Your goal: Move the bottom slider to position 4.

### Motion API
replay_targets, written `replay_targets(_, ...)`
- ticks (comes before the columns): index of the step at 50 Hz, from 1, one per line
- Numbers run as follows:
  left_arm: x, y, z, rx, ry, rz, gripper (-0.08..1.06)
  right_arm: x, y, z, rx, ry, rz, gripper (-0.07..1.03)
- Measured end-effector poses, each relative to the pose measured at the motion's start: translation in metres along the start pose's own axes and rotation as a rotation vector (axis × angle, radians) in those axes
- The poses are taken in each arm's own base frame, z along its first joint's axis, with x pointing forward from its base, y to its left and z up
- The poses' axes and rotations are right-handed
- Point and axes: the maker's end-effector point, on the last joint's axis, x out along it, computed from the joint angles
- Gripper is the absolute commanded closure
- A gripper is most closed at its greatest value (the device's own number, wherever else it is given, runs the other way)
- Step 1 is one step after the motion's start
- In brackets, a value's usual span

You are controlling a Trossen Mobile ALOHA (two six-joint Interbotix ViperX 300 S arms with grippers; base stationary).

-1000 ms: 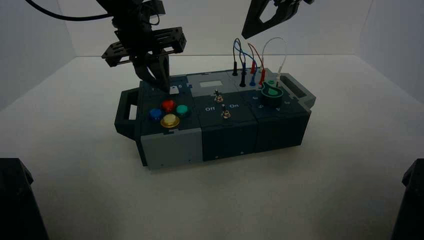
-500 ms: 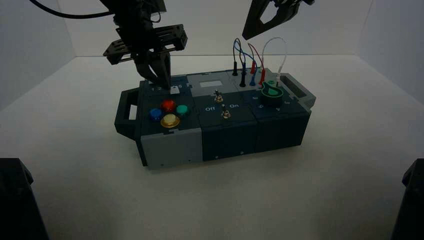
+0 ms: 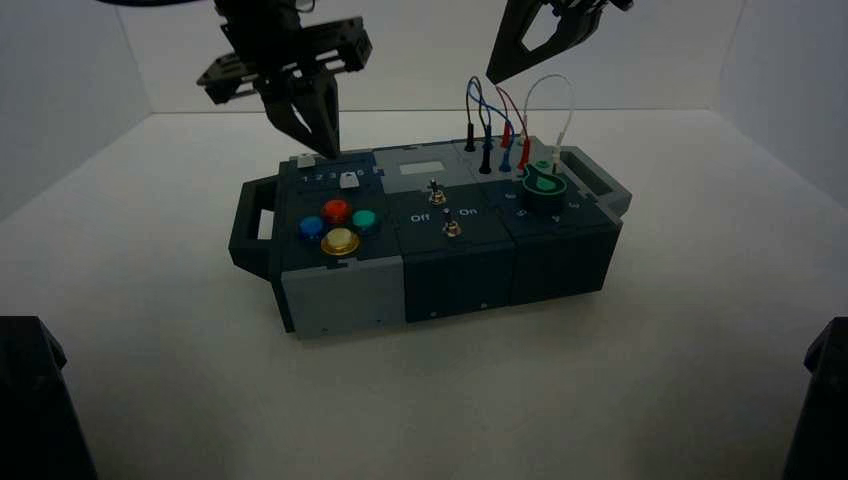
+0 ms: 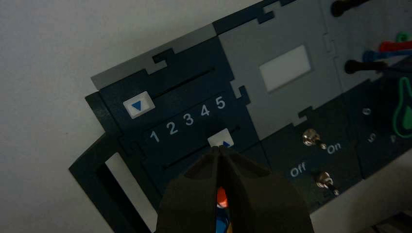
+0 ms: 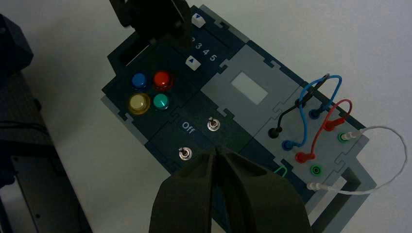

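The bottom slider [image 4: 221, 138] is a small white cap with a blue mark, on the dark track under the printed row 1 to 5. It sits level with position 4 [image 4: 205, 110]. In the high view the cap [image 3: 348, 180] is at the box's back left, behind the coloured buttons. My left gripper [image 4: 218, 148] is shut and empty. It hangs above the box, clear of the cap, in the high view [image 3: 320, 148]. My right gripper [image 3: 495, 70] is shut and empty, held high behind the box over the wires, and shows in its own view [image 5: 215, 149].
A second white slider cap [image 4: 138, 105] sits at the left end of the digitless track. Red, blue, yellow and green buttons [image 3: 338, 222], two metal toggle switches [image 3: 441, 206], a green knob [image 3: 541, 185] and looped wires [image 3: 505, 125] fill the box top. Handles stick out at both ends.
My left gripper has lifted up and away from the bottom slider's cap. The cap has stayed where it was. The right arm has not moved.
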Motion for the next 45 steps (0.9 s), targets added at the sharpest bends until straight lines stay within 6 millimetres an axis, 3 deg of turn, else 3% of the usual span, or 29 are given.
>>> replay_targets(26,-0.034,-0.011,0.001,0.057,-0.008,-0.027,1.01,0.0,0.002,-0.002,0.0,0.009,0.009,0.98)
replay_targets(45,-0.044,-0.017,0.012,0.072,-0.044,-0.039,1.01,0.0,0.002,-0.002,0.0,0.01,0.01,0.98)
